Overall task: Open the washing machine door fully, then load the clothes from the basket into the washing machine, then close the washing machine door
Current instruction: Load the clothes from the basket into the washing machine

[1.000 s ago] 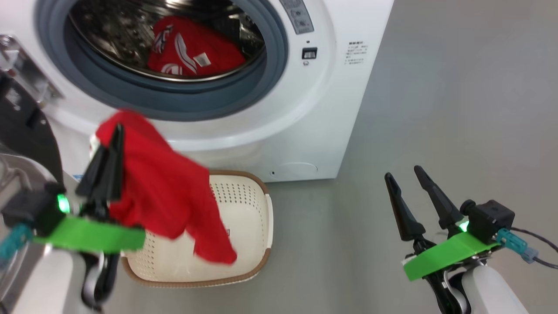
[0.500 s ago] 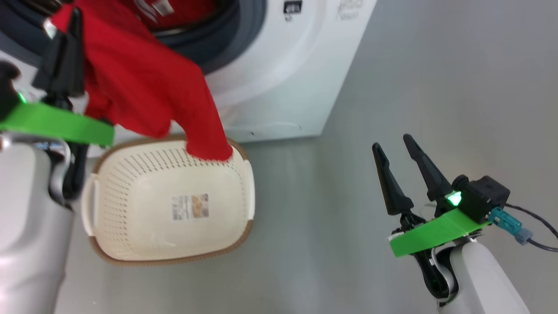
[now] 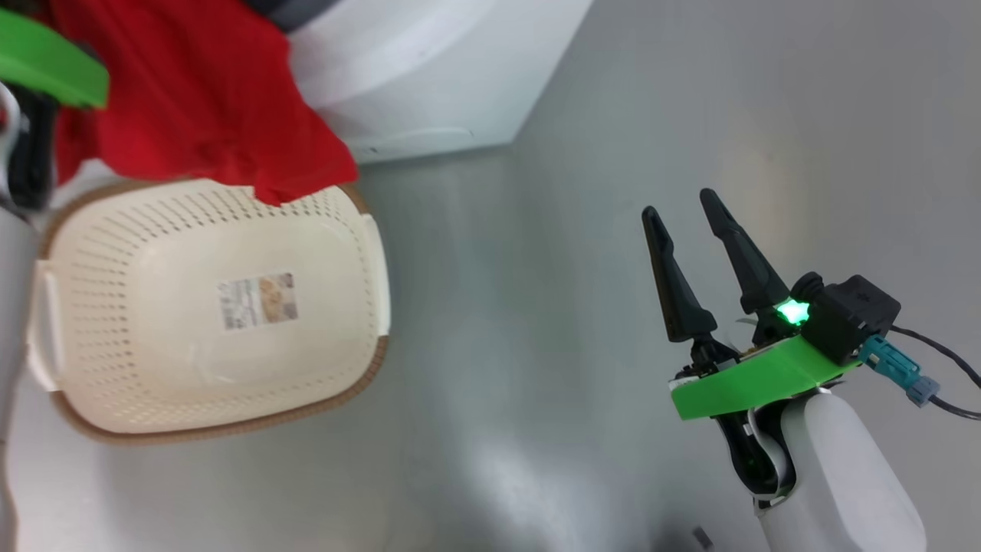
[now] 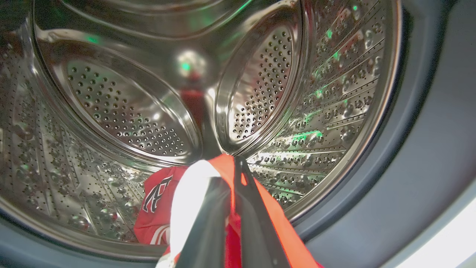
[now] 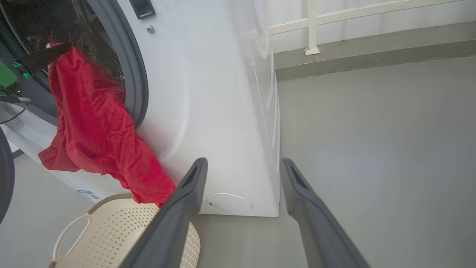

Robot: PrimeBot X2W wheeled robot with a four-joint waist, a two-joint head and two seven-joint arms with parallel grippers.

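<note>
Red garment [image 5: 96, 130]: hung from the left end effector [image 4: 228, 167] at the mouth of the drum [image 4: 111, 104]; its tail trailed down the front of the washing machine [image 5: 208, 93] to the rim of the basket [image 3: 115, 253], contact unclear.
Left end effector: closed on the garment, fingers pointing into the drum.
Right end effector [image 3: 680, 203]: fingers apart, holding nothing, over the floor [image 3: 536, 307] well apart from the machine.
Other garment [image 4: 156, 208]: lay on the drum bottom.
Basket: on the floor before the machine, with a label sticker [image 3: 257, 300] on its bottom.
Step in hand: loading, seemingly the last piece.
Doing it well: reach deep past the grey ring [image 4: 427, 149] before releasing, so the tail follows inside and nothing lies across the ring to be pinched by the door.
</note>
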